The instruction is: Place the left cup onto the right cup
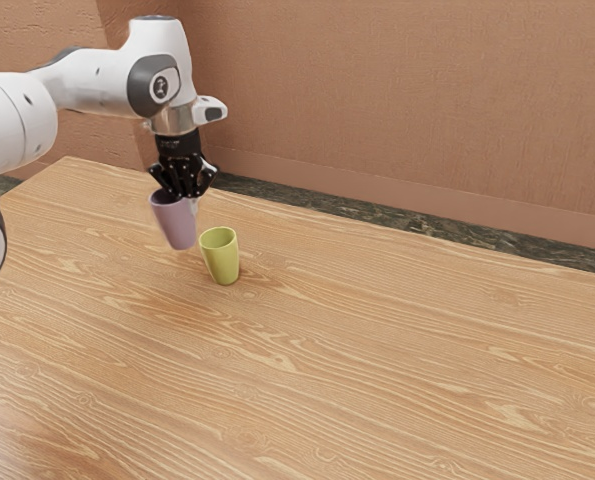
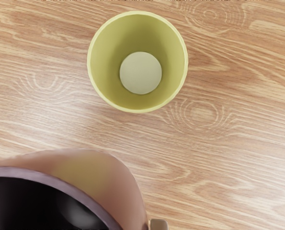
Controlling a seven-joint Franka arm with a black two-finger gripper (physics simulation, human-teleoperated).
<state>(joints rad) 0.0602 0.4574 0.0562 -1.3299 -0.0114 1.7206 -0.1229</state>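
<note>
My pincer (image 1: pixel 183 192) is clamped on the purple cup's (image 1: pixel 175 224) rim, which hangs tilted. The green cup (image 1: pixel 220 256) stands on the desk (image 1: pixel 377 340) just beside and below. I reckon the tilt could clip its rim and topple it.

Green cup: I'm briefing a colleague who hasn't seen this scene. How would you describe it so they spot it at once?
On the wooden table, look just below the gripper. The green cup stands upright there, at the exterior view's right of the purple cup. Unlike that cup, held tilted in the gripper, it is yellow-green and stands free.
</note>
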